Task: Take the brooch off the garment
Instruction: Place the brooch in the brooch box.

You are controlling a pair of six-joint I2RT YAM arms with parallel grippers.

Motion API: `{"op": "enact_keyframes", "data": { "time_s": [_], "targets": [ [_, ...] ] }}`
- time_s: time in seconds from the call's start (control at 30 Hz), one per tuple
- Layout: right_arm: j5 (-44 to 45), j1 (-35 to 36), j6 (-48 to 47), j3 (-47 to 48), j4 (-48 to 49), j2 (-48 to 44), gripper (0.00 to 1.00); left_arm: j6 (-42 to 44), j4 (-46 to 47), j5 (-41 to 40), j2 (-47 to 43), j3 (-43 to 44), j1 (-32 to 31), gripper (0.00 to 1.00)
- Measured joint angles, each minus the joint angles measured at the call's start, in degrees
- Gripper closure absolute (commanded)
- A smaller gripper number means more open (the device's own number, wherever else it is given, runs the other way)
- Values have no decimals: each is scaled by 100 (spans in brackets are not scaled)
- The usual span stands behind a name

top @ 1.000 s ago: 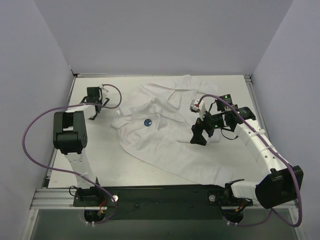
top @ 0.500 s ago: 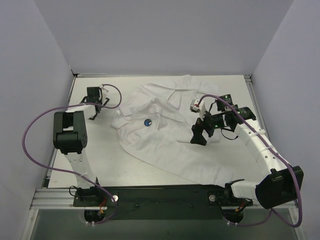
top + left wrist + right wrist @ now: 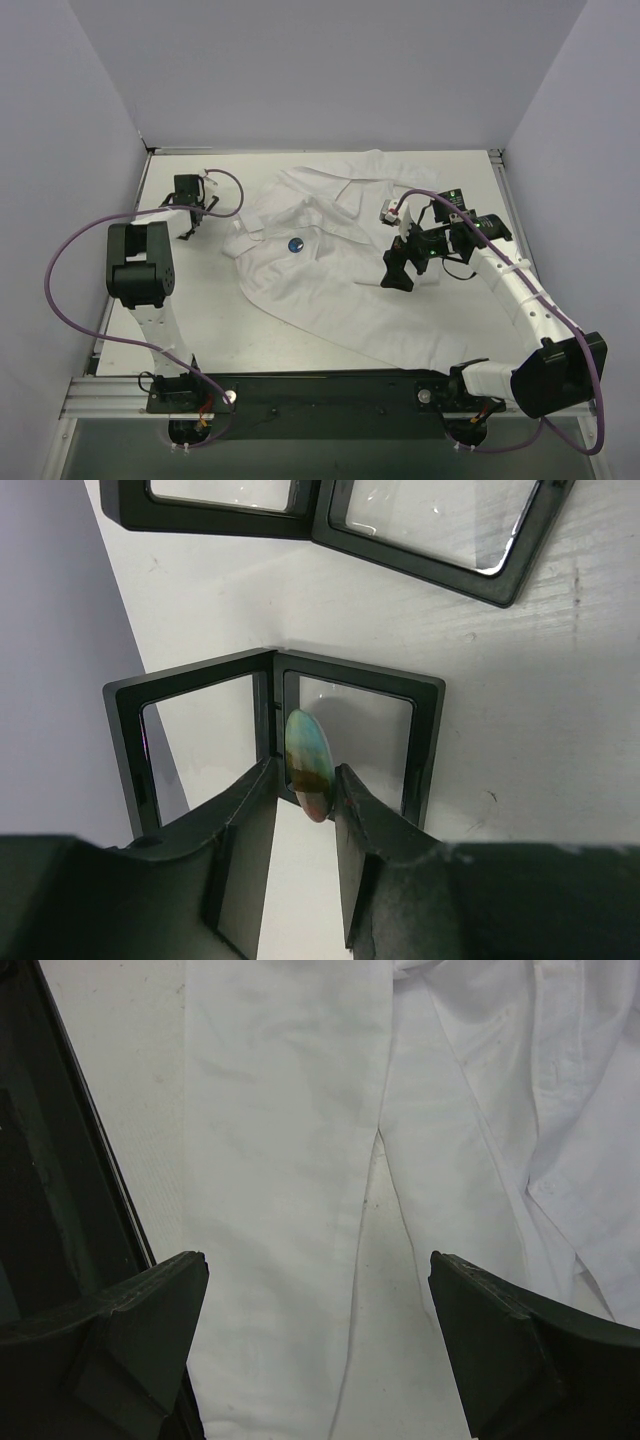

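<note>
The garment [image 3: 340, 290] is a white shirt spread over the middle of the table, also under the right wrist view [image 3: 280, 1140]. A round blue brooch [image 3: 294, 243] sits on its upper left part. My left gripper [image 3: 187, 232] is off the shirt at the table's far left. In the left wrist view an oval teal, brown and pink brooch [image 3: 308, 760] stands on edge between the fingers of the left gripper [image 3: 305, 772]. It leans on the right finger, with a thin gap on the left. My right gripper [image 3: 397, 270] hovers wide open over the shirt [image 3: 318, 1260].
Below the left gripper an open black hinged display case [image 3: 190, 677] lies on the white table. A second such case [image 3: 310, 525] lies just beyond it. Grey walls close the table on three sides. The right arm's purple cable [image 3: 480, 240] arcs over the shirt's right side.
</note>
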Motion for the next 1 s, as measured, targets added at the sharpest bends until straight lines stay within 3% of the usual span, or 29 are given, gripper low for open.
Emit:
{"op": "enact_keyframes", "data": {
  "time_s": [0.73,1.0],
  "targets": [
    [0,0,2,-4,0,-20,0,-404,-498,490,-382,0,0,55],
    [4,0,2,-4,-2,-17,0,-520,-726,885,-1143,-61,-197,47]
  ]
}}
